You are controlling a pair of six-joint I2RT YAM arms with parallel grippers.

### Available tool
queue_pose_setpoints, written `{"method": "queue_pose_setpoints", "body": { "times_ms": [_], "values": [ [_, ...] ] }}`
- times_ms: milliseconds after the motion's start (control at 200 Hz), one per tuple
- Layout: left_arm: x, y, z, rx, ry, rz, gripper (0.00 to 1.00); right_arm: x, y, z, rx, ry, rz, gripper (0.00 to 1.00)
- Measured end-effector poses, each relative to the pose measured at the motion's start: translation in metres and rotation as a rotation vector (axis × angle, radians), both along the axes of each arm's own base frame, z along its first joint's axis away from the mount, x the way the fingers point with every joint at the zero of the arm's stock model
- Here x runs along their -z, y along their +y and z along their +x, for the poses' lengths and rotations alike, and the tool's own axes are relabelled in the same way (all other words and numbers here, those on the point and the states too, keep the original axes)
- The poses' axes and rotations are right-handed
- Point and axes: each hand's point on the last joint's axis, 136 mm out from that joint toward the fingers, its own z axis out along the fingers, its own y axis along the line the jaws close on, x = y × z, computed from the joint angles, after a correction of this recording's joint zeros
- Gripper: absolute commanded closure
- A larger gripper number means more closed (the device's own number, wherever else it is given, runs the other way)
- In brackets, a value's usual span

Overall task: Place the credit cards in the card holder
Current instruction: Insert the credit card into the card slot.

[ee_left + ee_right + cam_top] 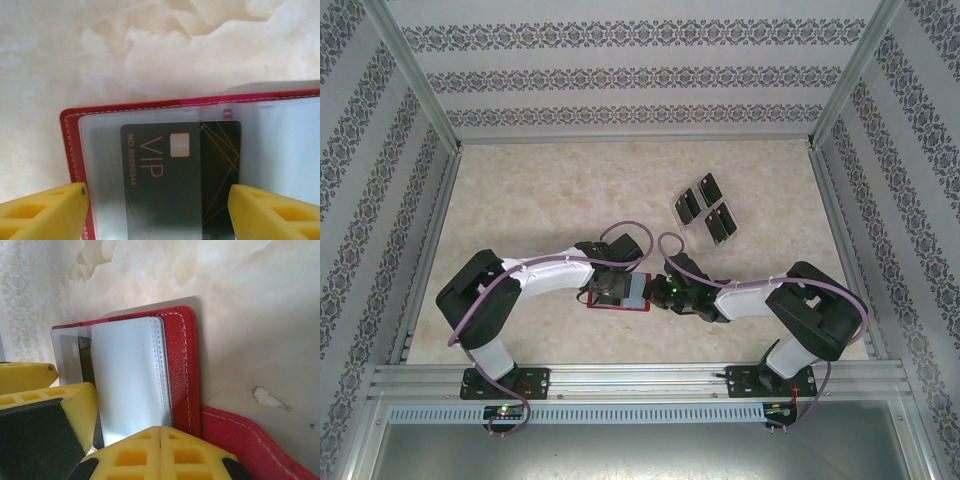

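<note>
The left arm and the right arm rise from their bases at the near edge of the table. Each has its elbow out toward a side edge and its forearm folded inward, so the wrists meet near the middle. The left gripper points down, its yellow fingers spread wide apart. The right gripper sits just beside it, angled low, with its yellow fingers pressed together.

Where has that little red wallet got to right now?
In the overhead view the red wallet lies open at the front middle of the table, between the left gripper and the right gripper.
</note>
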Motion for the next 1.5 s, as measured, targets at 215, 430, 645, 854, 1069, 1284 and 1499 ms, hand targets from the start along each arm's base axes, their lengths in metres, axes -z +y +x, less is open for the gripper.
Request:
{"method": "queue_pose_setpoints", "body": {
  "times_ms": [215, 430, 645, 854, 1069, 1284, 1499],
  "values": [
    [-0.003, 0.010, -0.002, -0.007, -0.003, 0.040, 0.25, 0.000, 0.000, 0.000, 0.003, 0.002, 0.002, 1.00],
    [-0.004, 0.017, -0.001, -0.016, -0.007, 0.064, 0.25, 0.000, 0.000, 0.000, 0.005, 0.004, 0.003, 1.00],
    [-0.015, 0.022, 0.001, -0.029, -0.032, 0.045, 0.25, 0.000, 0.002, 0.002, 0.002, 0.008, 0.006, 1.00],
    [-0.041, 0.039, 0.012, -0.091, -0.092, -0.017, 0.24, -0.001, 0.002, 0.018, 0.011, 0.006, -0.002, 1.00],
    [-0.047, 0.040, 0.013, -0.089, -0.093, -0.052, 0.25, -0.001, -0.001, 0.031, 0.020, 0.005, -0.011, 1.00],
    [-0.044, 0.027, 0.013, -0.071, -0.072, -0.112, 0.25, -0.010, -0.011, 0.020, 0.019, 0.008, -0.016, 1.00],
    [-0.032, 0.014, 0.012, -0.053, -0.037, -0.138, 0.25, -0.039, -0.010, 0.014, -0.001, -0.052, 0.003, 1.00]
  ]
}}
